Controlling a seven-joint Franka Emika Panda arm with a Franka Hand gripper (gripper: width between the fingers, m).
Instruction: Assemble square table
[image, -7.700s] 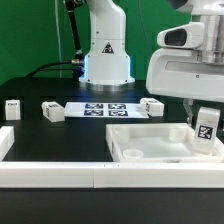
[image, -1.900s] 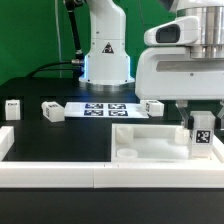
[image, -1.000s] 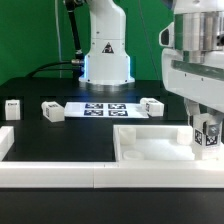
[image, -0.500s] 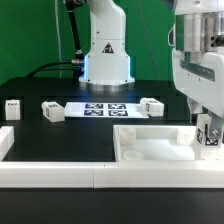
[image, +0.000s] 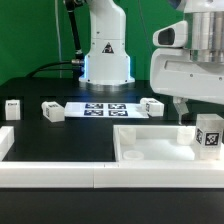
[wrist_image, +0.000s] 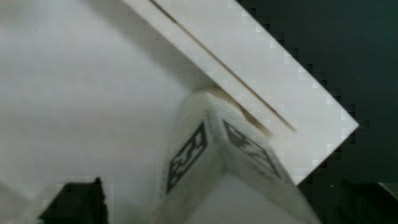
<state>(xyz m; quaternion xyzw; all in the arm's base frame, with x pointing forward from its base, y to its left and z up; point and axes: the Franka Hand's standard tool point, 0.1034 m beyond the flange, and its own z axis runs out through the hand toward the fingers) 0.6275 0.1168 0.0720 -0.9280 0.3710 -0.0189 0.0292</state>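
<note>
Standing leg, exterior view: short white leg with black-and-white tag (image: 209, 135), upright on large flat white square plastic panel (image: 150, 145), at its corner on the exterior view's right.
Jaws, exterior view: apart, around leg's upper part.
Wrist view: leg (wrist_image: 222, 150) between parted jaws, untouched.

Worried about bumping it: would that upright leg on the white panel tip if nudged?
The leg stands upright at the panel's corner, taller than wide; a sideways nudge might tip it unless screwed in, which isn't visible. It looks like hard plastic, probably stiff and light.
</note>
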